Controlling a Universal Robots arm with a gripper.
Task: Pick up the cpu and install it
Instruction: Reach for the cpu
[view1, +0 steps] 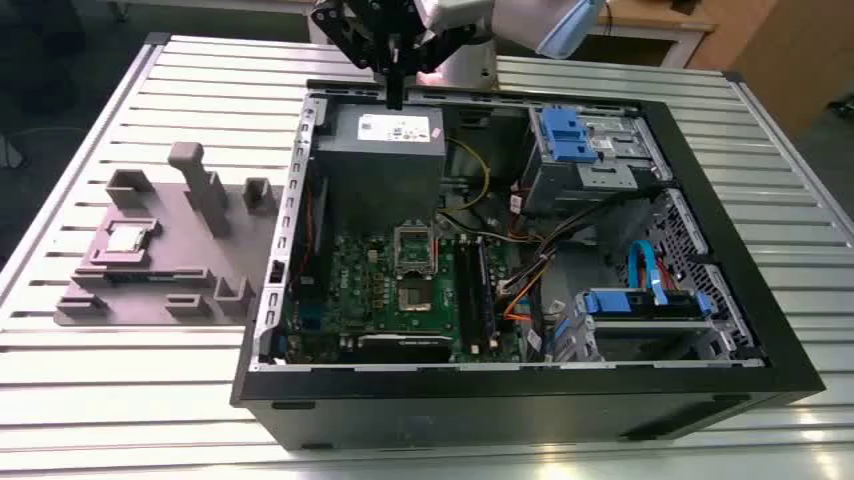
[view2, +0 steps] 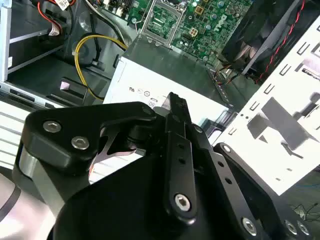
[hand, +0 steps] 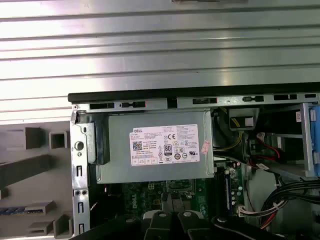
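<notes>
Ribbed aluminium table slats carry an open black computer case lying on its side. Nearest inside it is a green motherboard with a square socket frame, then a grey metal power supply and blue plastic drive brackets. Beside the case, toward the exterior view's left, a grey plastic fixture holds the cpu, flat and shiny, in a shallow seat. Farthest, the black gripper hangs above the power supply, fingers pressed together and empty, well apart from the cpu. In the first wrist view the supply's white label faces up.

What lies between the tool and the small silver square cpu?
In the exterior view: the black computer case's side wall, bare slatted metal table, then the tall grey fixture post near the cpu.
</notes>
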